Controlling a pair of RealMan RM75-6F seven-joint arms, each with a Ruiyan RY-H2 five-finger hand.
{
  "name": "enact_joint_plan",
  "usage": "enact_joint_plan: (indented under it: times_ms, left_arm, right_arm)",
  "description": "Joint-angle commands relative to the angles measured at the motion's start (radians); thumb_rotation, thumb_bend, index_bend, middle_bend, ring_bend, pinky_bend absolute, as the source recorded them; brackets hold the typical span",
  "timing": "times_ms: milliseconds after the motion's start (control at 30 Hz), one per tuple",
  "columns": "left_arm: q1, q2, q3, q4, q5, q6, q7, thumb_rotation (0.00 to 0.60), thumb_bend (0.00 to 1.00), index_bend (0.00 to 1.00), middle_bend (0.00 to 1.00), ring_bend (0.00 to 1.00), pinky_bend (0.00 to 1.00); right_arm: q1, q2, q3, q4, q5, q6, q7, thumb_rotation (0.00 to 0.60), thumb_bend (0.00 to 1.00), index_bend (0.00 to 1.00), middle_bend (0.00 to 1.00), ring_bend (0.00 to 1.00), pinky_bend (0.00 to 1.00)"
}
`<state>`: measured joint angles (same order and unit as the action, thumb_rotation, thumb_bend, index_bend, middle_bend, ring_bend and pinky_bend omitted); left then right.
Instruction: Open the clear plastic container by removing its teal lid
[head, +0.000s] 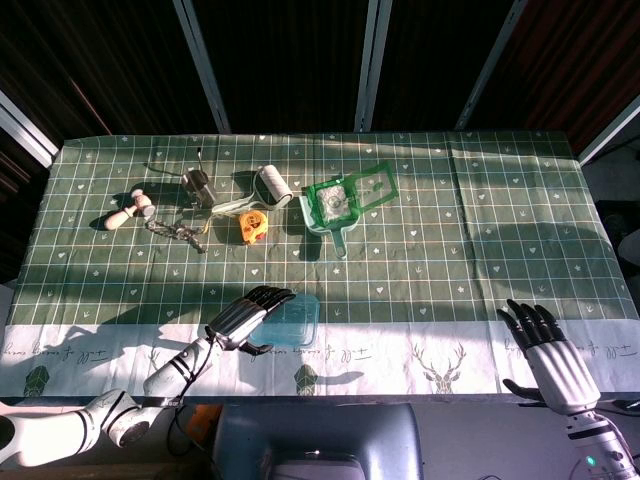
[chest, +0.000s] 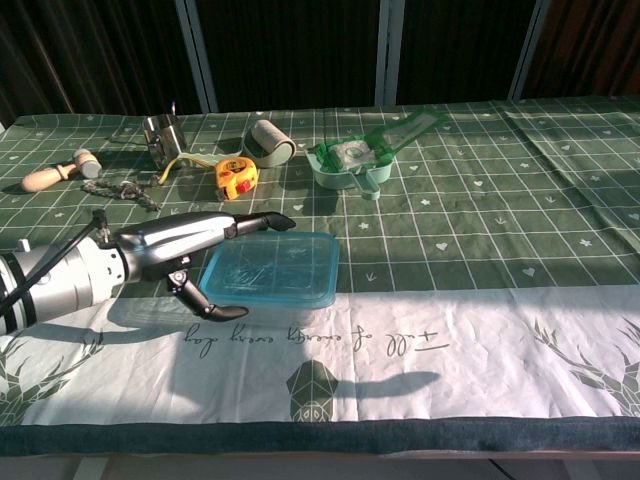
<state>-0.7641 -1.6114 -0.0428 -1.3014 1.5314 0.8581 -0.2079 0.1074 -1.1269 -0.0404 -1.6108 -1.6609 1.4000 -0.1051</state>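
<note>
Your left hand (chest: 190, 250) reaches in from the lower left of the chest view, its fingers stretched out flat along the far left edge of the shallow rectangular clear plastic container (chest: 268, 273), thumb hooked low beside the near left corner; the hand is touching the container, but whether it is held between fingers and thumb cannot be told. The container lies left of centre near the bottom of the head view, where green check meets the white border of the tablecloth (head: 450, 250), and its flat teal lid (head: 290, 319) looks seated; whether you are still at the approach or the grasp is already made cannot be told. The next move likely calls for a fingertip under the lid's lip at one corner while something steadies the base, since a light box of this sort may slide or lift whole. Your right hand (head: 545, 345) hangs at the lower right of the head view, fingers spread, palm bare, well apart from the job. Count one container with one lid and two hands; across the upper left and centre lie one wooden-handled mallet (chest: 60, 170), one small metal cup (chest: 160, 132), one yellow tape measure (chest: 233, 175), one pale roll of tape (chest: 270, 141), one little chain (chest: 125, 190) and one green plastic dustpan-shaped tray (chest: 362, 158).
</note>
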Motion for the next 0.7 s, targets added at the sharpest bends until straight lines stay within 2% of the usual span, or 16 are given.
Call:
enact_joint_plan:
  times_ms: [33, 233, 333, 533, 700]
  left_arm:
    - [0.003, -0.012, 0.008, -0.012, 0.012, 0.019, 0.000, 0.600, 0.28, 0.00, 0.42, 0.46, 0.47]
    - [0.001, -0.057, 0.013, -0.005, 0.023, 0.042, -0.012, 0.600, 0.28, 0.00, 0.47, 0.50, 0.53]
    - [0.000, -0.083, 0.015, 0.009, 0.030, 0.056, -0.018, 0.600, 0.28, 0.00, 0.48, 0.51, 0.54]
    - [-0.004, -0.130, 0.022, 0.055, 0.043, 0.075, -0.022, 0.600, 0.28, 0.00, 0.50, 0.52, 0.55]
    - [-0.002, -0.149, 0.020, 0.083, 0.044, 0.095, 0.001, 0.600, 0.28, 0.00, 0.51, 0.52, 0.54]
  right_arm:
    - [0.050, -0.044, 0.006, 0.026, -0.037, -0.051, -0.035, 0.600, 0.16, 0.00, 0.00, 0.00, 0.00]
    - [0.196, -0.150, 0.037, 0.073, -0.064, -0.223, -0.018, 0.600, 0.16, 0.01, 0.00, 0.00, 0.00]
    - [0.250, -0.213, 0.044, 0.122, -0.079, -0.263, 0.029, 0.600, 0.17, 0.08, 0.00, 0.00, 0.00]
    - [0.324, -0.351, 0.034, 0.247, -0.166, -0.230, 0.166, 0.600, 0.26, 0.29, 0.01, 0.00, 0.00]
    - [0.363, -0.446, 0.009, 0.340, -0.216, -0.191, 0.247, 0.600, 0.31, 0.40, 0.05, 0.00, 0.00]
